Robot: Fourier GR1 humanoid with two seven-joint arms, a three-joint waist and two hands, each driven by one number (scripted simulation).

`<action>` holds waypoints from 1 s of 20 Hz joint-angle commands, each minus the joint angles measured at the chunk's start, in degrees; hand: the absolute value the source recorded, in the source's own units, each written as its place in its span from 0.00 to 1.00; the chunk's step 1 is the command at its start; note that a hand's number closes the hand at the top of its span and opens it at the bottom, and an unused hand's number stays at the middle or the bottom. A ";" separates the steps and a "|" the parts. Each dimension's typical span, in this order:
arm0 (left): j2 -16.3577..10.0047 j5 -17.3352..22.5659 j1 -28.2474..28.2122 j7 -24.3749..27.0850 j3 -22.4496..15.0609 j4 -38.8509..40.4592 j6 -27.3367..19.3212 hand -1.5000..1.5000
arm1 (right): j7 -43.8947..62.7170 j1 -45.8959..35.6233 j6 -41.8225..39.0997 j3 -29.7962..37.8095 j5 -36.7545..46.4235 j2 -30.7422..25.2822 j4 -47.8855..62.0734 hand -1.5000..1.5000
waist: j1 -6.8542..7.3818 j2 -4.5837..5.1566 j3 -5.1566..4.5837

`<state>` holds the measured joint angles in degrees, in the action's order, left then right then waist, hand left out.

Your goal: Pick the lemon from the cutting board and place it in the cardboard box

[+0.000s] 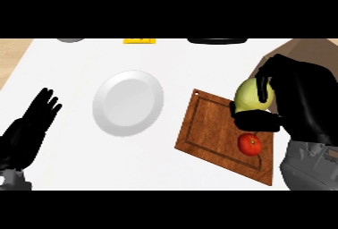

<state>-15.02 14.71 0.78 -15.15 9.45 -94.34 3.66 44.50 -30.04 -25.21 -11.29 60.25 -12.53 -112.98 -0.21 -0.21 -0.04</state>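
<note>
**Yellow lemon in the right hand, at the board's edge**

Head view: the lemon (pixel 251 96) sits in the right hand (pixel 298 96). Its fingers (pixel 264 80) curl over the top of the fruit and the thumb (pixel 256 120) wraps under it, so the hand is closed round the lemon. The fruit shows at the far right edge of the wooden cutting board (pixel 211 129); whether it touches the wood cannot be told. Just below the thumb, a red tomato (pixel 249 144) lies on the board, apart from the lemon. Beyond the hand and slightly to its right, a corner of the brown cardboard box (pixel 305 48) shows, close behind the knuckles. To the left of the hand, past the board, a white plate (pixel 128 103) rests on the pale bench (pixel 79 161). The left hand (pixel 30 127) shows at the left edge, well apart from the right, fingers straight and pointing up, holding nothing.
</note>
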 commanded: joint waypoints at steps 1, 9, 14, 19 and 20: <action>-0.60 1.48 -0.61 0.34 1.61 -0.86 1.34 0.50 | 0.09 -4.79 -1.19 8.23 -0.25 -3.50 1.13 1.00 | 0.44 0.15 0.02; 0.94 -1.18 0.88 0.56 0.22 1.30 1.07 0.50 | -7.92 -3.88 1.11 16.77 -2.08 -9.95 9.32 1.00 | 0.38 0.28 0.03; 1.76 -1.15 1.32 -4.87 -0.46 -5.04 -1.33 0.50 | -16.16 -4.18 6.53 20.12 -3.32 -12.52 17.67 1.00 | 0.72 0.26 0.07; 1.61 -0.65 1.13 -4.04 0.93 -4.07 0.09 0.50 | -22.25 -4.16 10.08 21.44 -3.57 -14.07 23.91 1.00 | 0.63 0.24 0.05; 1.62 -0.99 1.14 1.20 1.78 1.52 2.32 0.50 | -24.79 -2.40 10.12 23.06 -5.16 -15.21 24.21 1.00 | 0.42 0.26 0.04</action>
<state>-14.23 14.46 1.75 -16.18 11.08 -94.87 5.46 25.20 -32.60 -16.76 9.13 56.92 -25.55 -93.34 0.30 0.04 0.01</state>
